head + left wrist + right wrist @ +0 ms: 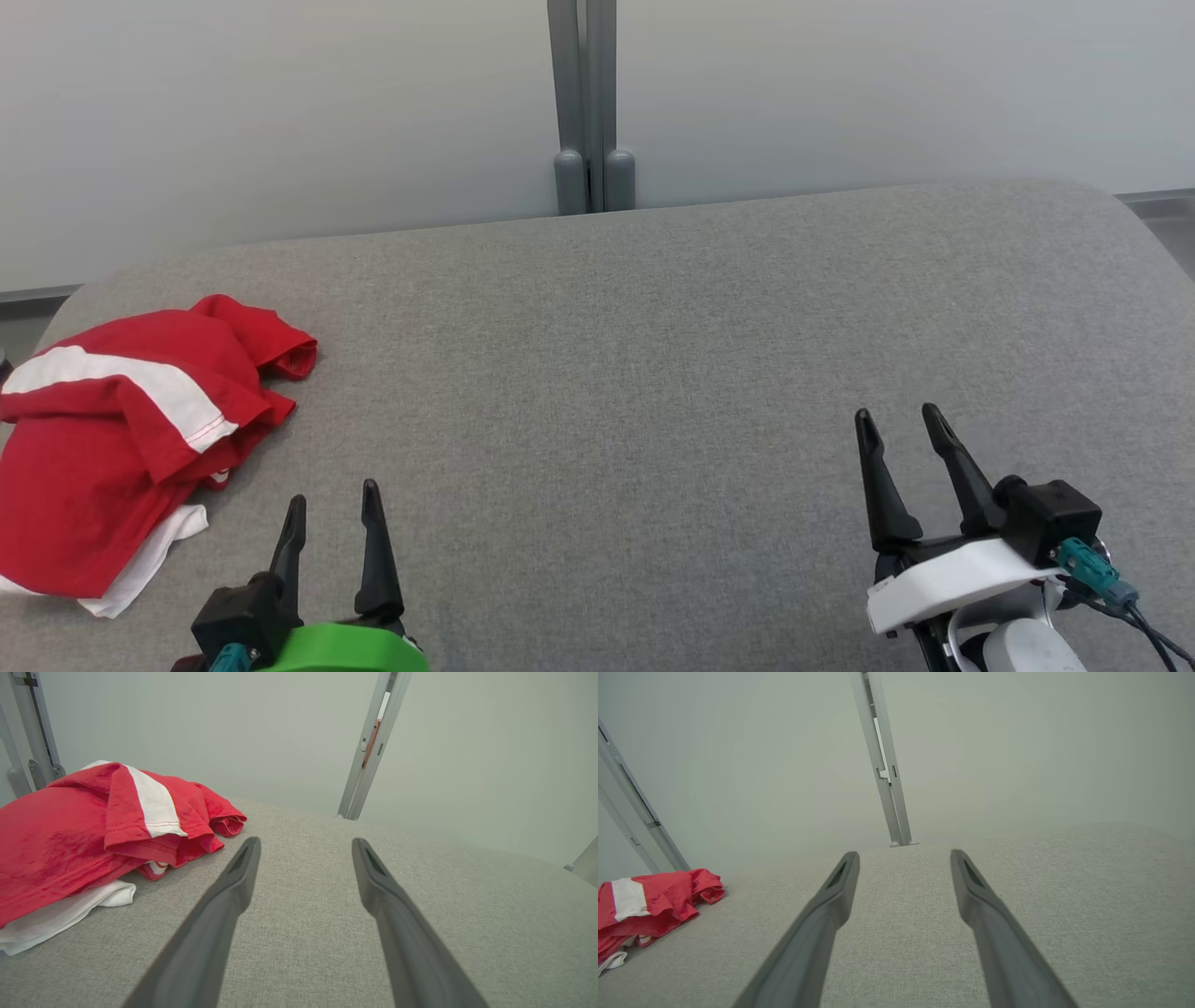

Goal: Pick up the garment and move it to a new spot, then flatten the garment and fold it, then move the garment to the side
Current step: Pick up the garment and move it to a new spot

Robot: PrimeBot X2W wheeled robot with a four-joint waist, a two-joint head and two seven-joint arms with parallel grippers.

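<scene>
Our left tool (333, 492) stands released, its two dark fingers spread apart over bare cloth and holding nothing. Our right tool (896, 411) is likewise spread wide and empty, well off to the other side. Just beside the left tool, toward the left edge of the grey fabric-covered worktop (653, 327), lies the garment (121, 439). It is a crumpled red heap with a white band across it and white cloth showing from beneath. Whether that white cloth belongs to the same garment, we cannot tell.

We judge the main risk to be a shallow pinch. The heap is folded over itself in several layers, so a grab at the nearest hem may lift one layer and leave the rest trailing or twisted. The garment also lies close to the worktop's left edge, so a sideways push could slide it over. A low approach could catch the fingertips on the worktop's woven cover. The right tool would have to cross the worktop to help.

We can read no brand, label or writing anywhere; only hem stitching shows.
</scene>
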